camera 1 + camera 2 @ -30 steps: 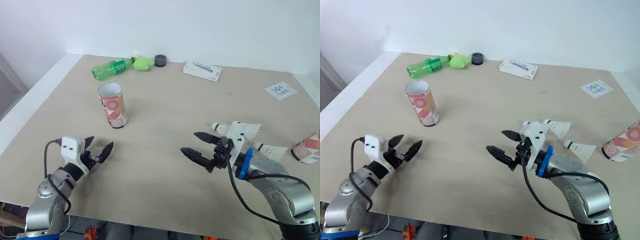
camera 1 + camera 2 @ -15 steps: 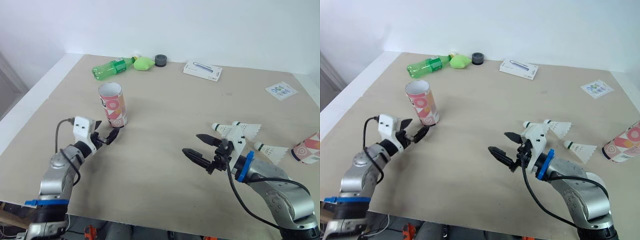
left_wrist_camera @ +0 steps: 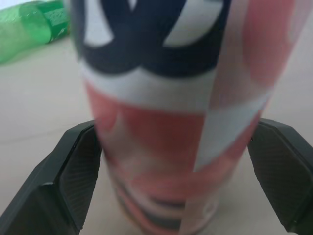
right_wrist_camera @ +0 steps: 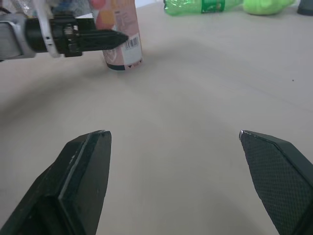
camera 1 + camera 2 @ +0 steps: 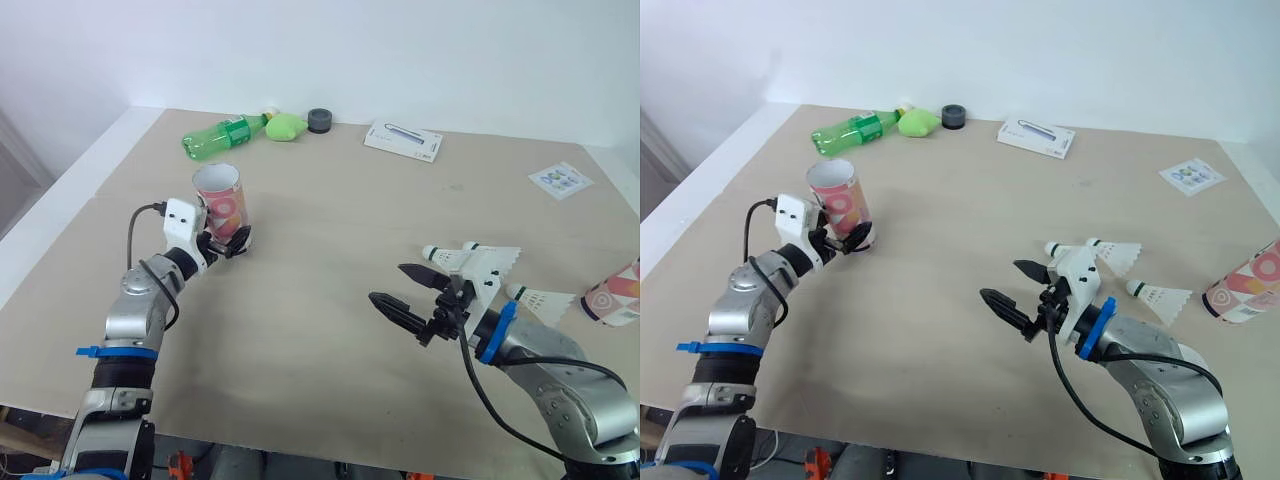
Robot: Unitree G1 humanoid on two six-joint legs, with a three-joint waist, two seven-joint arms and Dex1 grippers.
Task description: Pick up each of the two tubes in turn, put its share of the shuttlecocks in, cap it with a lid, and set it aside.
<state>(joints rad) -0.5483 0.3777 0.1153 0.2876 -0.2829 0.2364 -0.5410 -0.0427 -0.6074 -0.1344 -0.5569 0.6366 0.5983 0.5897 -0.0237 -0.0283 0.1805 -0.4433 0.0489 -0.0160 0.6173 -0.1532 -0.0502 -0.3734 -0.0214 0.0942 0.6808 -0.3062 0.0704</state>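
Pink tubes (image 5: 222, 205) (image 5: 615, 298) x2: L gripper (image 3: 174, 126) open astride upright one, R gripper (image 5: 386, 282) open; shuttlecocks (image 5: 480, 262) (image 5: 543, 301) x3.

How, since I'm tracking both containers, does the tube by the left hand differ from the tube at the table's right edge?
The left tube stands upright, open end up; the right tube lies on its side. The left hand has a finger on either side of the left tube; the right tube has no hand at it. Both carry the same pink-and-white print.
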